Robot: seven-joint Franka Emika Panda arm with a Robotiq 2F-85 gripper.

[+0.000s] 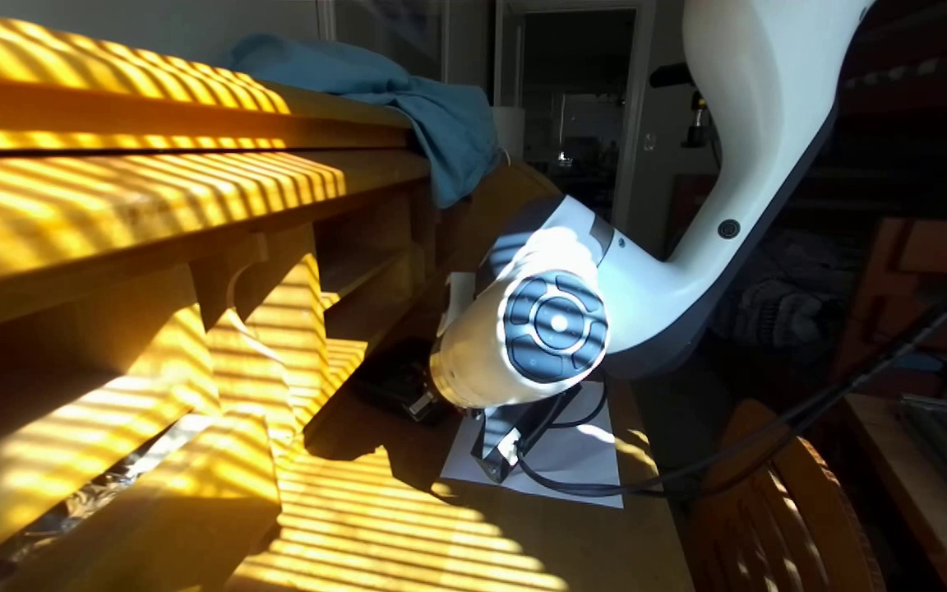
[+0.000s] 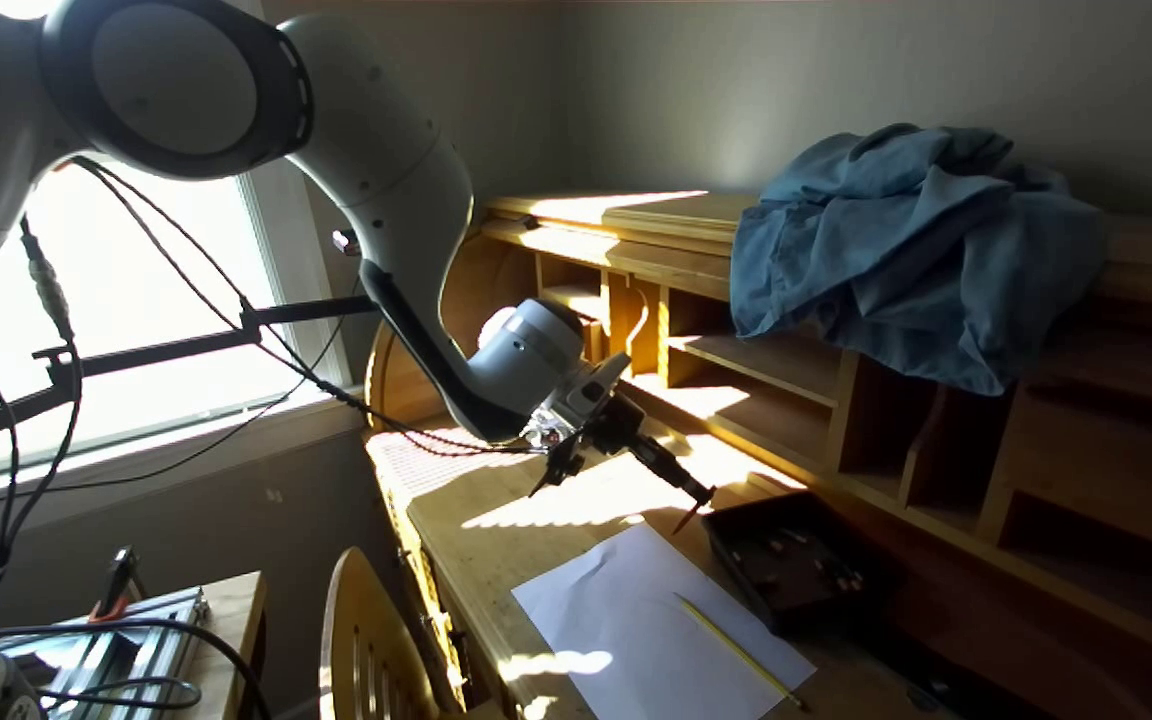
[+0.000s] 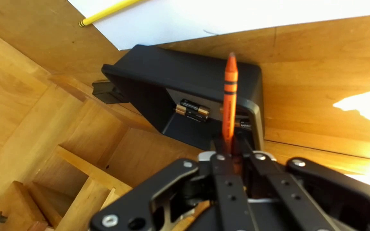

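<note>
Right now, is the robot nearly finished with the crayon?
Not quite, I think. Done: picking up the crayon, which sits in the gripper. In hand: the gripper is shut on it, with its tip poking out, near the box. Left, probably: letting it go, since it's neither lying on the paper nor in the box with the batteries.

In the wrist view, the letters "DURAC" can be read on a black and copper battery [image 3: 245,124] in the black tray [image 3: 185,69]; the rest of this word does not show. Two other batteries [image 3: 193,113] there carry print, too small for sure reading. On the orange crayon [image 3: 230,104], dark lettering runs along its wrapper, but it is blurred.
</note>
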